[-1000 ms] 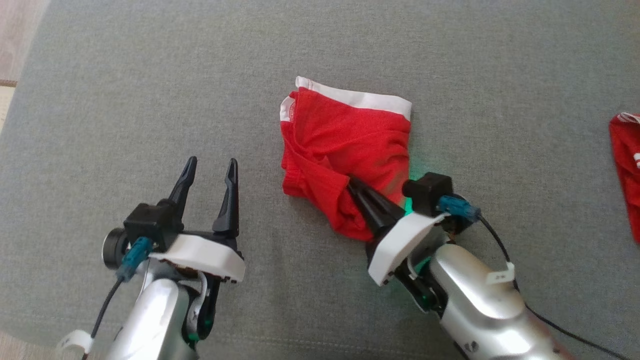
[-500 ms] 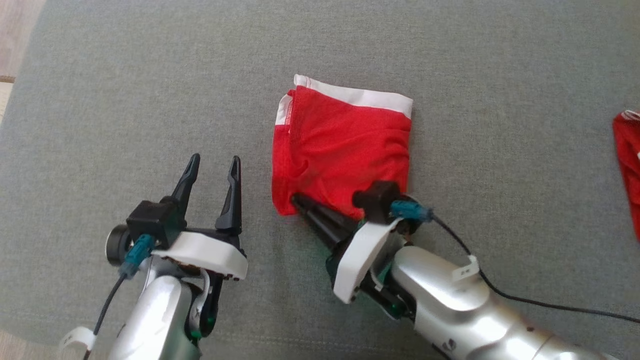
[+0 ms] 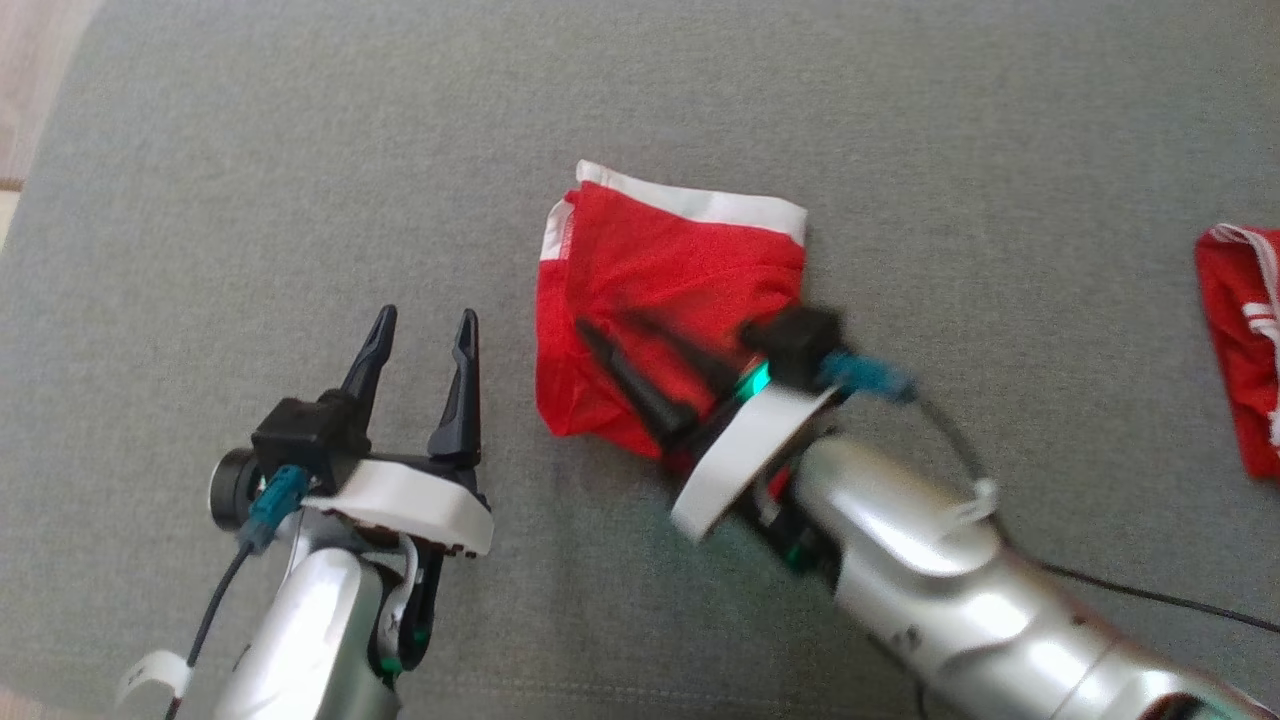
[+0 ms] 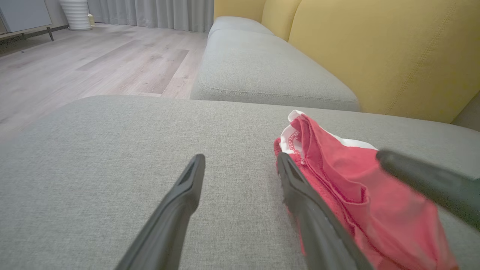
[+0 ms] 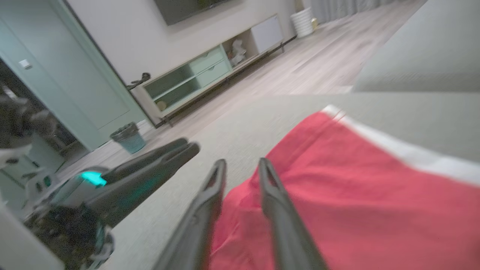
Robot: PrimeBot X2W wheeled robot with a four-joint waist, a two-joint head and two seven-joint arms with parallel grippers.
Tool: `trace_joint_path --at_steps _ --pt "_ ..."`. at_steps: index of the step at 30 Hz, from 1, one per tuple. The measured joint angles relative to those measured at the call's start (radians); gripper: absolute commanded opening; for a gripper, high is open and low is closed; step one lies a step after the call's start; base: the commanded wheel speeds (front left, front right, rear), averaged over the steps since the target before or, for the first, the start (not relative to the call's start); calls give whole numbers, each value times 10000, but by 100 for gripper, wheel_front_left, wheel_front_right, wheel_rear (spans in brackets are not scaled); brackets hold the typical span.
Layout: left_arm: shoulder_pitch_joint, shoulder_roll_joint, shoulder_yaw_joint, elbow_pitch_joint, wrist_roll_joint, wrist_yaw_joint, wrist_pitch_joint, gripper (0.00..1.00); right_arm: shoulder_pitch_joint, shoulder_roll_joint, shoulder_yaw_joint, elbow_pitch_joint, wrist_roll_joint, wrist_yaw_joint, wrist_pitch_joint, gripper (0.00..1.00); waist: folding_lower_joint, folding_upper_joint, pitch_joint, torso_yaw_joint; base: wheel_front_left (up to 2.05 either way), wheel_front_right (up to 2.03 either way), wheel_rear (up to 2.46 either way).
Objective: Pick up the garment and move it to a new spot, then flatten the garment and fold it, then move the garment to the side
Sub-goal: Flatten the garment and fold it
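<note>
Right claw (image 3: 612,328) parted a little over the red garment (image 3: 680,250), nothing between its fingers.

In the right wrist view the two dark fingers (image 5: 210,195) stand a narrow gap apart (grey cushion shows between the tips, red cloth lower down). The garment lies under and just ahead of them, its white band at the far edge. The frames are blurred, so I cannot tell whether the fingers touch the fabric. The left claw (image 3: 425,318) is spread wide and empty, hanging above the grey sofa cushion (image 3: 300,150). The garment is just beside the finger nearer the other claw. A second red cloth (image 3: 1240,340) lies well away on the right claw's outer side, at the edge of the head view.
</note>
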Motion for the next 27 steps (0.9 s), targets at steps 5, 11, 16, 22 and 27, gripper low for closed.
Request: trace_joint_path --at_steps 5,11,16,22,27 --pt "141 125 50 -102 2 107 0 100 504 -117 -3488 -1070 -2069 0 -12 100 0 0 -300 -275 0 0 0" --pt "447 311 69 -351 15 180 0 100 2863 -368 -6690 -2209 -4048 -2 -52 100 0 0 -663 -589 0 0 0" --pt "493 458 75 -539 17 267 13 100 4084 -362 -8293 -3463 -5179 0 453 100 0 0 -911 -782 0 0 0" --pt "1101 675 65 -775 17 351 109 100 5629 -236 -9267 -5189 -5779 -2 1430 100 0 0 -1300 -935 0 0 0" --pt "1316 798 58 -955 17 428 205 100 6482 -88 -9499 -6090 -5921 0 1977 100 0 0 -1513 -1052 0 0 0"
